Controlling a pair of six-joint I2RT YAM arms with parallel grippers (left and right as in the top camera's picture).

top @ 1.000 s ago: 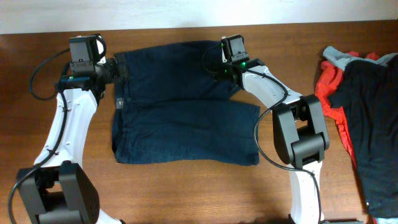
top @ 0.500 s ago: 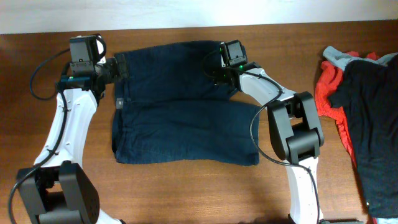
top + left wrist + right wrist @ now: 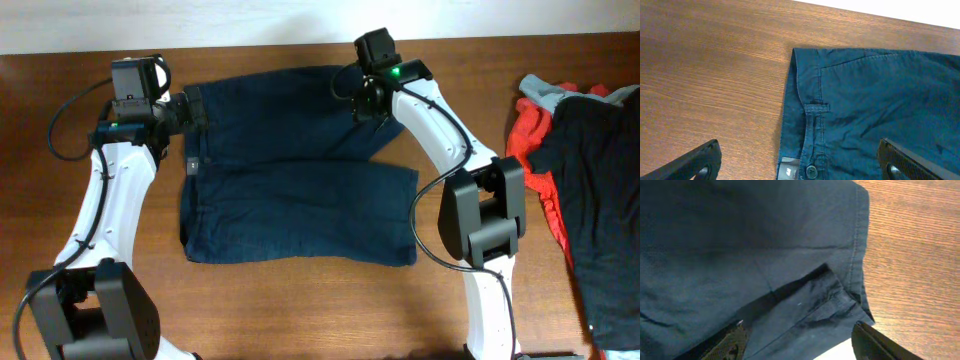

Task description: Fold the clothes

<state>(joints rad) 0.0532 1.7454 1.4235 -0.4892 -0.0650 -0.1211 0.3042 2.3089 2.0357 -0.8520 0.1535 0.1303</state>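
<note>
Shorts (image 3: 290,190) flat on the counter (image 3: 300,310), waistband left, legs right, laid out ready for folding. Left claw (image 3: 801,161) wide open over the waistband, gripping nothing. Right claw (image 3: 800,341) likewise spread above one leg's hem corner, empty — poised, probably, to pinch both ends.

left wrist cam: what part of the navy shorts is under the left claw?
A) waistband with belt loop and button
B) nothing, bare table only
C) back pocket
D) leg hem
A: in the left wrist view the waistband of the navy shorts, with its belt loop and button, lies below the open left claw.
</note>
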